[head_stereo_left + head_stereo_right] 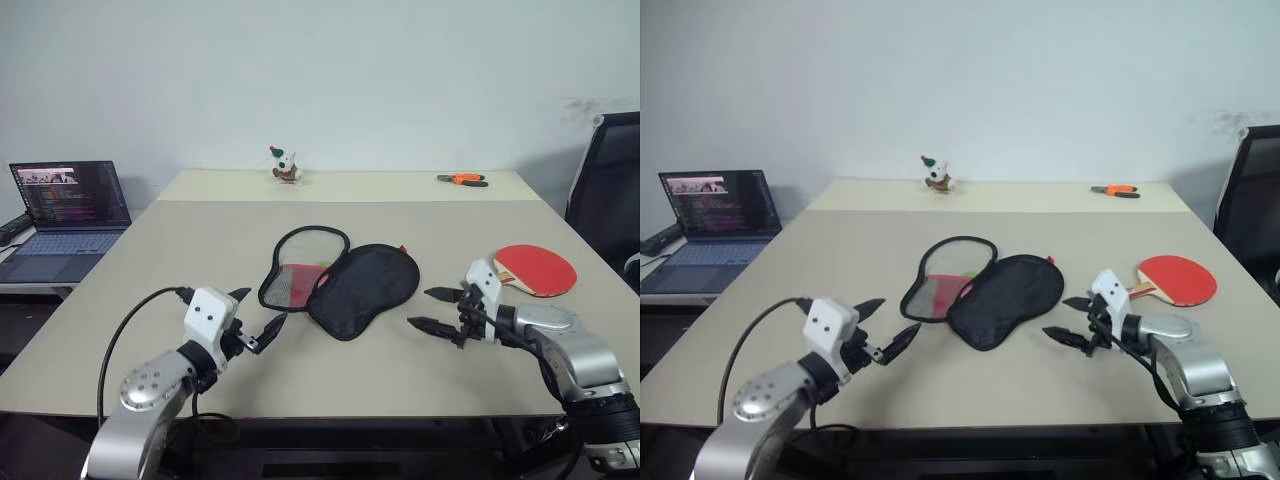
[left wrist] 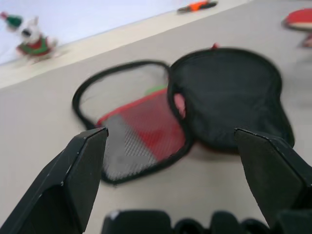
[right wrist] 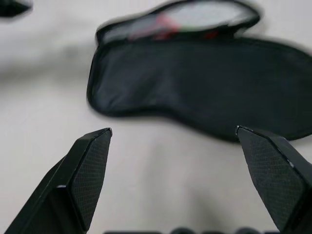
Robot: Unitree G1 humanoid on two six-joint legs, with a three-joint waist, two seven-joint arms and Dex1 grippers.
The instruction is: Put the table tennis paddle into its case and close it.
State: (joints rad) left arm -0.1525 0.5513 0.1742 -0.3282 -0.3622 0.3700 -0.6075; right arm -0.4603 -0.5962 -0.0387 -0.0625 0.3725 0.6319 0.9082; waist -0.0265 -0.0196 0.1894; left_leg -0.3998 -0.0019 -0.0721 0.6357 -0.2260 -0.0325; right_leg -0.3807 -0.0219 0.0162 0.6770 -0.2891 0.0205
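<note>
The black case (image 1: 362, 287) lies open in the middle of the table, its mesh-and-red-lined half (image 1: 300, 270) on the left and its black half on the right. The red table tennis paddle (image 1: 537, 269) rests face up near the right edge, handle toward the case. My left gripper (image 1: 258, 318) hovers open just left of the case's narrow end; its wrist view looks at both halves (image 2: 195, 107). On the right, between case and paddle, my right gripper (image 1: 428, 309) stands open and empty, pointing at the black half (image 3: 204, 92).
A beige table (image 1: 200, 250) carries a small toy figure (image 1: 285, 166) and orange pliers (image 1: 462, 180) at its far edge. An open laptop (image 1: 65, 215) stands on a side surface to the left. A black chair (image 1: 608, 195) is at the right.
</note>
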